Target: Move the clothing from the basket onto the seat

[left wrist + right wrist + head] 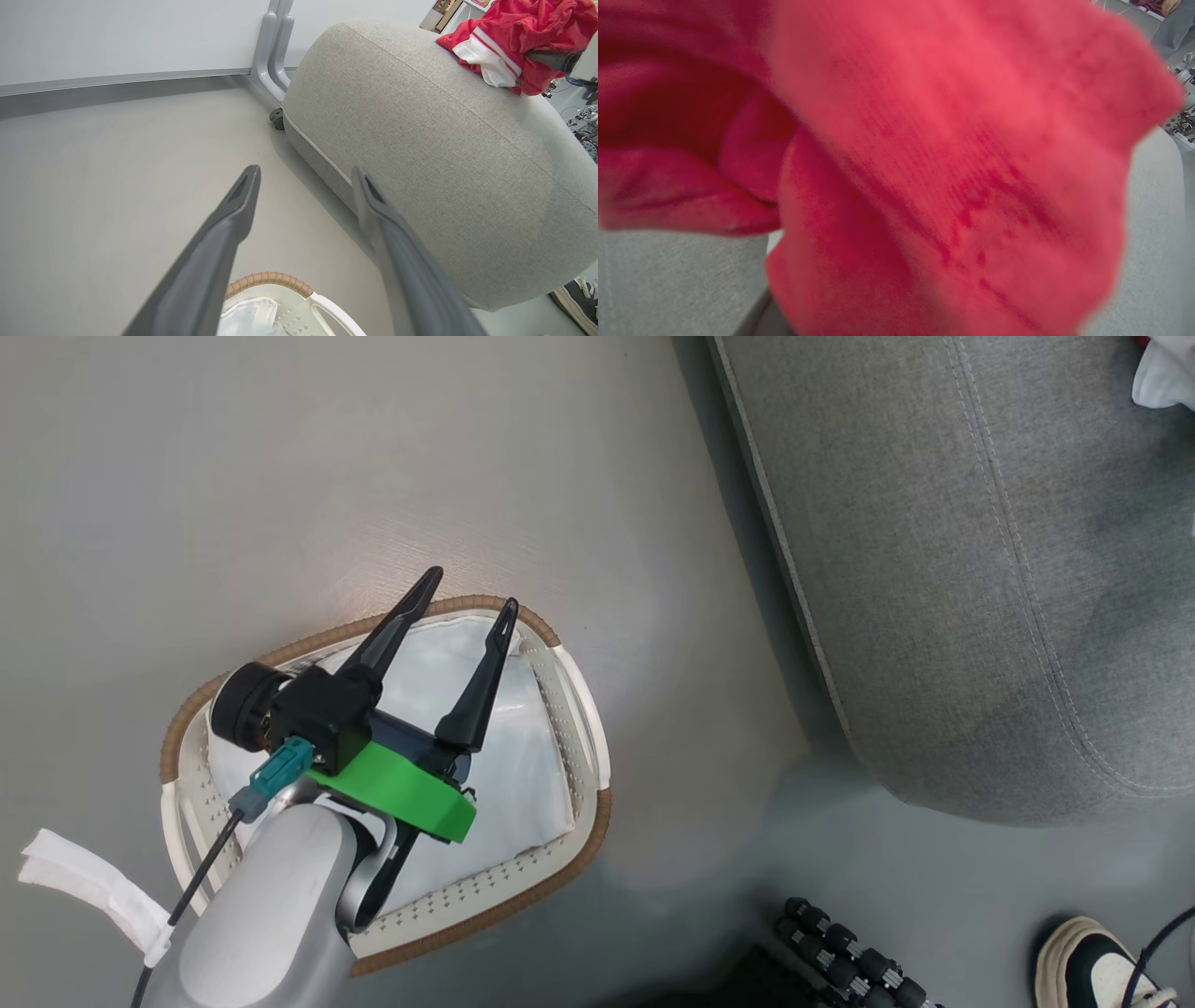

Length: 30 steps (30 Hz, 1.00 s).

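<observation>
My left gripper [473, 588] hangs open and empty above the basket [579, 859], whose brown rim [268, 279] also shows below its fingers in the left wrist view. Inside the basket I see just the white liner [523, 747]. The big grey seat [980, 569] stands to the right of the basket. The red clothing [514, 28] with white striped trim is bunched on top of the seat [420, 140]. My right gripper [556, 59] pokes out of that bundle. Blurred red clothing [924, 163] hangs close before the right wrist camera and hides the fingers.
A person's shoe [1092, 971] stands on the floor at the lower right, beside a black ridged part [840, 952]. A white strip of cloth [84, 887] lies left of the basket. Behind the seat, a grey wheeled stand leg [273, 56] stands against the wall.
</observation>
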{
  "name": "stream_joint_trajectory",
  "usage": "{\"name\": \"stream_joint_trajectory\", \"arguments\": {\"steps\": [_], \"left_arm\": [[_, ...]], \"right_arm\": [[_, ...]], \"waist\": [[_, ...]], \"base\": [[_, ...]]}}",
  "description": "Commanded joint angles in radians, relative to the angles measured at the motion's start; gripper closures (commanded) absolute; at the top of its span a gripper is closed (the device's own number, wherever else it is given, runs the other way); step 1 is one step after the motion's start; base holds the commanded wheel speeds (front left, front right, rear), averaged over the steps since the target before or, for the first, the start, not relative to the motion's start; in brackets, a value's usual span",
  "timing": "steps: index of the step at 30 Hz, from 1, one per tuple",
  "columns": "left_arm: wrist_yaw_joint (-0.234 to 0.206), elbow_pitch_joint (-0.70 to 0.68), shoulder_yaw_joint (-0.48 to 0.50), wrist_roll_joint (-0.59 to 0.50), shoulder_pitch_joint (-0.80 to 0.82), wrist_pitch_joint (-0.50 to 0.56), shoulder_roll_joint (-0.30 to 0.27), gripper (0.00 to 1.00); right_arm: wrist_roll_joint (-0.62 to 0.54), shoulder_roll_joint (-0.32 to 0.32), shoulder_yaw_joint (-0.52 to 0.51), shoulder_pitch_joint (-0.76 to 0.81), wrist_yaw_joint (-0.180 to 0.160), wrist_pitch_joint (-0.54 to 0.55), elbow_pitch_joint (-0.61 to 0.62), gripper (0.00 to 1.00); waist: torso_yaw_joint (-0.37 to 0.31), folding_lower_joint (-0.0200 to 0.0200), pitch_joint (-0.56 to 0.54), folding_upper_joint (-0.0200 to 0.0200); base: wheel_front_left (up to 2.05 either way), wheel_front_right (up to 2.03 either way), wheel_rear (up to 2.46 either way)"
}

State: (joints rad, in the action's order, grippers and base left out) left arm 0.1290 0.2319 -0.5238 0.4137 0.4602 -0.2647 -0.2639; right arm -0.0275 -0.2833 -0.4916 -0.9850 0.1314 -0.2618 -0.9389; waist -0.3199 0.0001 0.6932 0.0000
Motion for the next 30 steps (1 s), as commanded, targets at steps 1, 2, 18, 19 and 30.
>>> {"name": "stream_joint_trajectory", "arguments": {"steps": [1, 2, 18, 19, 30], "left_arm": [[0.003, -0.001, 0.006, -0.002, 0.0, 0.001, 0.007, 0.0], [0.003, 0.0, 0.01, -0.003, 0.002, 0.001, 0.01, 0.0], [0.003, 0.069, 0.143, -0.02, -0.055, 0.001, 0.08, 0.0], [0.003, 0.079, 0.157, -0.021, -0.064, 0.001, 0.084, 0.0], [0.003, 0.15, 0.322, -0.064, -0.126, 0.001, 0.145, 0.0]], "right_arm": [[-0.014, 0.008, 0.001, 0.036, -0.001, -0.004, 0.027, 0.0], [-0.012, 0.017, -0.004, 0.05, -0.001, -0.004, 0.048, 0.0], [0.023, 0.11, 0.067, 0.42, -0.001, -0.005, 0.356, 0.0], [0.03, 0.121, 0.081, 0.441, -0.001, -0.005, 0.379, 0.0], [0.095, 0.191, 0.29, 0.558, -0.001, -0.005, 0.507, 0.0]], "waist": [[0.005, -0.0001, -0.011, 0.0], [0.007, -0.0001, -0.016, 0.0], [0.083, -0.0001, -0.196, 0.0], [0.09, -0.0001, -0.213, 0.0], [0.198, -0.0001, -0.356, 0.0]], "base": [[0.0, 0.0, 0.0], [0.0, 0.0, 0.0], [0.0, 0.0, 0.0], [0.0, 0.0, 0.0], [0.0, 0.0, 0.0]]}}
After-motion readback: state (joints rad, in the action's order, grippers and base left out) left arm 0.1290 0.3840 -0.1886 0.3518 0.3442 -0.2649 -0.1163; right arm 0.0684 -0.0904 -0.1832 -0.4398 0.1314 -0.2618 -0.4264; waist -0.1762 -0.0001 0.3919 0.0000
